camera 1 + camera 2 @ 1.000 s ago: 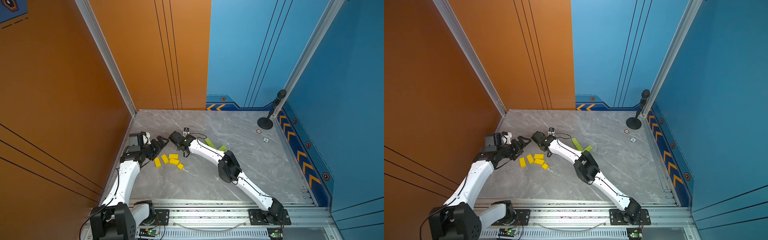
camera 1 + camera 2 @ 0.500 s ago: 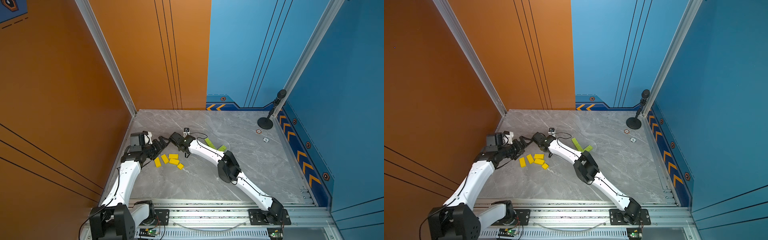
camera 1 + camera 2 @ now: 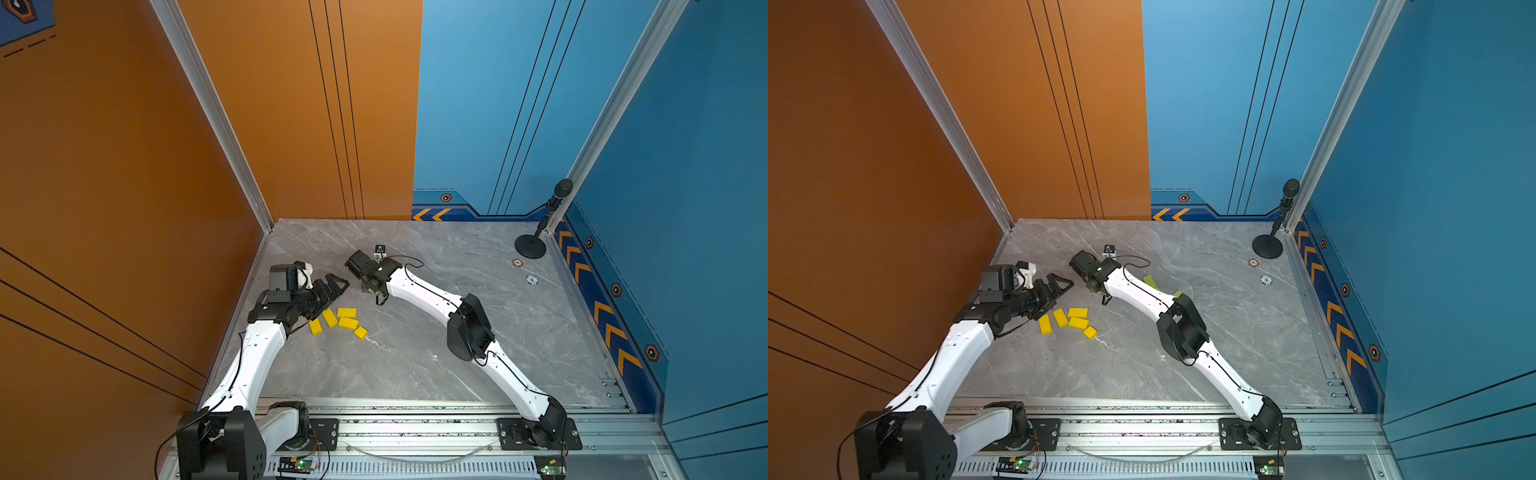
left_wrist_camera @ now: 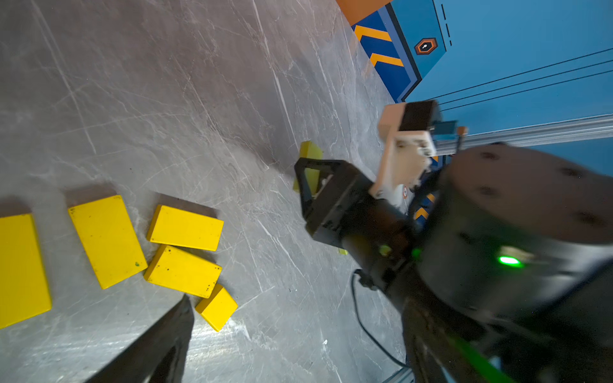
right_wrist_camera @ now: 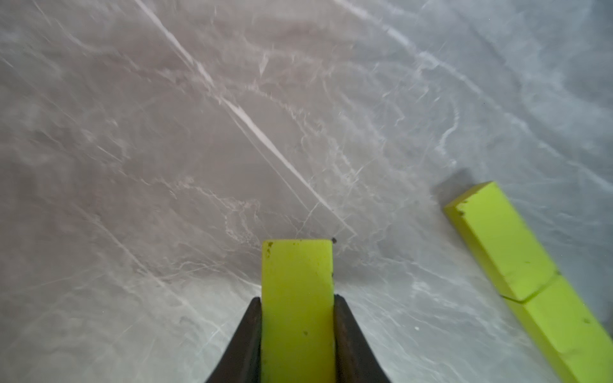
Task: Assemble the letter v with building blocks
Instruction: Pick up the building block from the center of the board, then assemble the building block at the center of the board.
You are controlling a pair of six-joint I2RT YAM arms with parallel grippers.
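The right claw [image 5: 297, 300] was clenched on a lime-green rectangular block [image 5: 297, 265]. Its two dark tapered fingers [image 5: 247, 335] pressed flat against the block's long, smooth sides (small chips marked the paint near one corner). Whether the block's far end touched the grey marble-look surface [image 3: 415, 365] with its white veins could not be told.

In both top views this claw [image 3: 377, 296] [image 3: 1106, 298] pointed downward near a cluster of five matte yellow blocks [image 3: 338, 321] [image 3: 1069, 322], apart from it. The cluster was four flat bricks and one smaller cube-like piece [image 4: 216, 308], all lying flat and close together, with the small one at a brick's corner.

The left claw [image 3: 334, 286] [image 3: 1059, 286] was released, its jaws spread wide and holding nothing, just beside the cluster. One blurred dark finger [image 4: 159, 345] showed next to the small piece.

Two more lime-green bricks [image 5: 507, 238] [image 3: 1150, 282] lay end to end in a straight line, farther from the cluster than the right claw.
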